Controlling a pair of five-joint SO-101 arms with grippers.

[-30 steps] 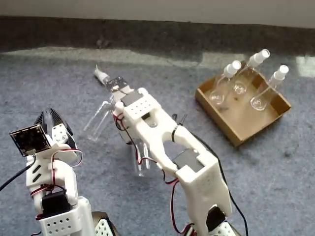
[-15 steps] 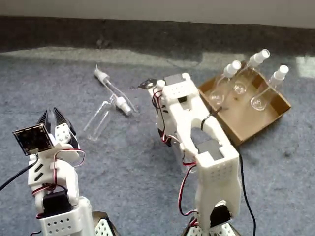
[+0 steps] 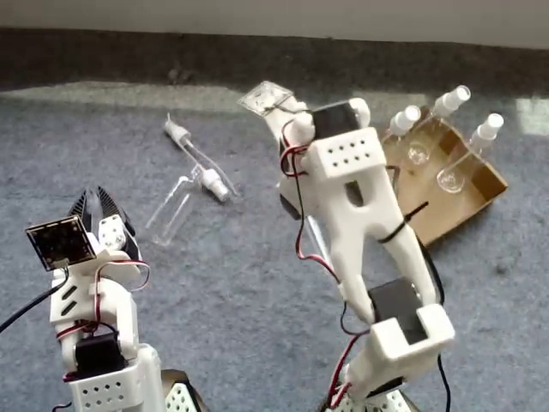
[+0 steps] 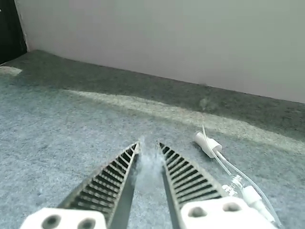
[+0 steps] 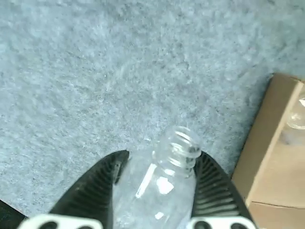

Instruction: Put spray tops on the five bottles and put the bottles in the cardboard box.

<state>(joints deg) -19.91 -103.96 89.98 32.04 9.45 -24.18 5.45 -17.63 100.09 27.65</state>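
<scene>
Now right pincer [image 5: 162, 155] pinches 1 uncapped bottle [image 5: 180, 143] while left pincer [image 4: 149, 145] sits shut.

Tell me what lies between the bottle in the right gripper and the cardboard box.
Bare grey carpet, as the right wrist view shows: nothing else separates the uncapped bottle held by the right gripper from the cardboard box.

High overhead, looking down; wrist cameras close, forward.
</scene>
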